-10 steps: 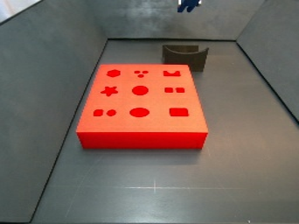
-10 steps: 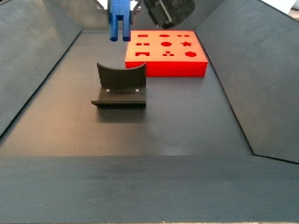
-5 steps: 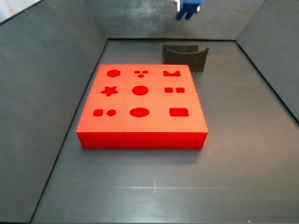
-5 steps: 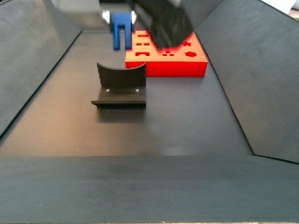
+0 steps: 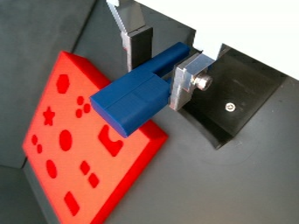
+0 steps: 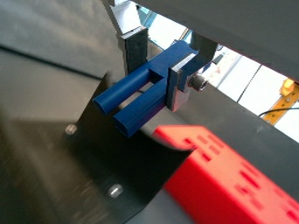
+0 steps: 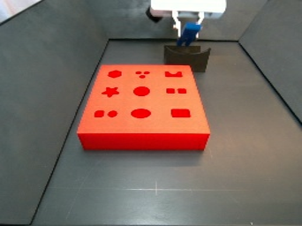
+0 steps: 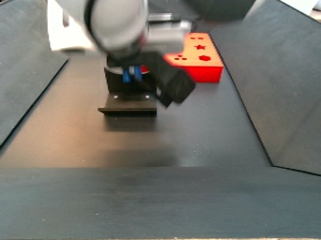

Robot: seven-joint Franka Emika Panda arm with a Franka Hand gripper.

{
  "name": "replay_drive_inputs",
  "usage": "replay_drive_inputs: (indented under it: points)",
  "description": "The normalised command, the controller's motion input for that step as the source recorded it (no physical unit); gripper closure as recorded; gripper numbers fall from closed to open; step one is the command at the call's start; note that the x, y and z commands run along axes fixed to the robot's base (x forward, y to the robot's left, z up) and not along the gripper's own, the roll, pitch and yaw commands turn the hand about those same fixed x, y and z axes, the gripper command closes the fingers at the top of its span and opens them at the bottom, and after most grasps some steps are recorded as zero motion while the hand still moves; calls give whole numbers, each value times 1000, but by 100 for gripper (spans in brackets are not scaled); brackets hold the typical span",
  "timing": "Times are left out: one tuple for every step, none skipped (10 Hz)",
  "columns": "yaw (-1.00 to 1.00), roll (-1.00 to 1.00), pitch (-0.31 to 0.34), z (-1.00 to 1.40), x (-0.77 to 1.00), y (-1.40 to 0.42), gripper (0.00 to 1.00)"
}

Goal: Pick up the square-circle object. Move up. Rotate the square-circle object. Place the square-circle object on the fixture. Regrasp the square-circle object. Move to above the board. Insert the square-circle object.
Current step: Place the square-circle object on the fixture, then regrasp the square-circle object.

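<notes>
My gripper (image 5: pixel 160 59) is shut on the square-circle object (image 5: pixel 138 94), a small blue block with two short prongs. It shows in both wrist views, clamped between the silver fingers (image 6: pixel 180 80), with the prongs (image 6: pixel 126 112) pointing sideways. In a side view the gripper (image 7: pixel 186 25) holds the blue object (image 7: pixel 188 34) just above the fixture (image 7: pixel 186 58), a dark grey bracket at the far end. In a side view the arm hides most of the object (image 8: pixel 131 73) over the fixture (image 8: pixel 128 103). I cannot tell if they touch. The red board (image 7: pixel 141 101) lies flat.
The board (image 8: pixel 201 54) also shows in both wrist views (image 5: pixel 70 149) (image 6: pixel 233 184) and behind the arm. The fixture's dark wall (image 5: pixel 239 101) and plate (image 6: pixel 82 162) lie right by the fingers. Grey sloping walls (image 7: pixel 59 53) enclose the floor.
The gripper has come down from high at the back with the blue object in it, to just above the fixture. The board and fixture have not moved.
</notes>
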Motion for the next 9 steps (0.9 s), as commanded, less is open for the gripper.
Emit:
replay_drive_inputs:
  points:
    - [-199, -184, 60, -924, 184, 128, 100]
    - [-191, -170, 32, -724, 152, 107, 100]
    - [-167, -166, 4, -474, 123, 78, 100]
    - [-145, -161, -13, -299, 111, 65, 100]
    - [0, 0, 0, 0, 0, 0, 0]
    - [-146, 42, 57, 1000, 0, 0, 0]
    - [-138, 47, 60, 1000, -5, 3, 0]
    - [-116, 51, 46, 1000, -11, 6, 0]
    - [-92, 49, 19, 1000, -17, 2, 0]
